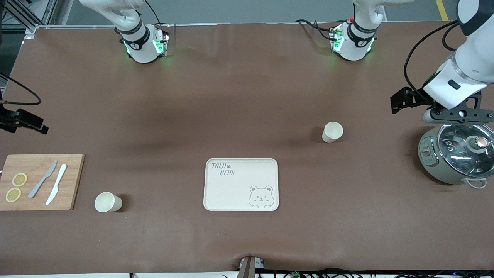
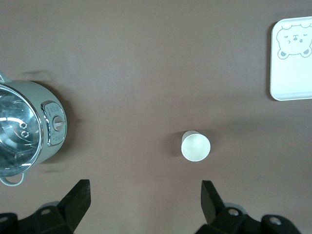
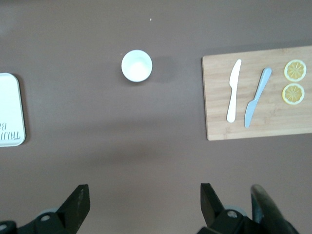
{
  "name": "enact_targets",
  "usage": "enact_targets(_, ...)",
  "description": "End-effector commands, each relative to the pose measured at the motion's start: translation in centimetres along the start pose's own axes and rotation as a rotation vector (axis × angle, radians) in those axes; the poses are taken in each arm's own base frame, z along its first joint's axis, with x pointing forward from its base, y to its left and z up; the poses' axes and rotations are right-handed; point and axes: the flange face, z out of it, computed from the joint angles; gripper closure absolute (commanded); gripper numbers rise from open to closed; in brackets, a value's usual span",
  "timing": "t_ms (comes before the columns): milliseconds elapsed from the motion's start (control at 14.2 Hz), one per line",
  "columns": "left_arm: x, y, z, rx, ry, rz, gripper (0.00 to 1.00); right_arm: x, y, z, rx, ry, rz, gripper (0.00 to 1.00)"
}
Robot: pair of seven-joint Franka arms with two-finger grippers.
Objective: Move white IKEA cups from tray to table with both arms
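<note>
Jaws spread wide and empty on the left gripper (image 2: 145, 204) above the rice cooker (image 1: 455, 154) and the right gripper (image 3: 145, 207), both white IKEA cups (image 1: 332, 132) (image 1: 107, 202) stand on the table (image 1: 247, 96), off the tray (image 1: 241, 184), likely light, stiff, slippery, best pinched across the rim.

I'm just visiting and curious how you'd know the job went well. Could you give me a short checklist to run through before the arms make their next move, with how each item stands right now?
1. Cream rounded-rectangle tray with the bear drawing carries no cups: ok.
2. Small cream-white handleless cup stands upright on the brown table, toward the left arm's end: ok.
3. Second cream-white cup stands upright beside the wooden cutting board: ok.
4. Left pincer open, holding nothing, above the grey-green cooker with a glass lid: ok.
5. Right pincer open, holding nothing: ok.
</note>
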Motion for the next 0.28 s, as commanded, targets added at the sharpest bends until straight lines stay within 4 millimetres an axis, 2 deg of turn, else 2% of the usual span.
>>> enact_targets(0, -0.30, -0.31, -0.06, 0.007, 0.002, 0.007, 0.00, -2.83, -0.01, -0.86, -0.009, 0.012, 0.017, 0.00)
enact_targets(211, -0.17, -0.22, 0.00, 0.007, 0.006, 0.009, 0.00, -3.07, 0.16, -1.20, -0.008, 0.015, 0.019, 0.00)
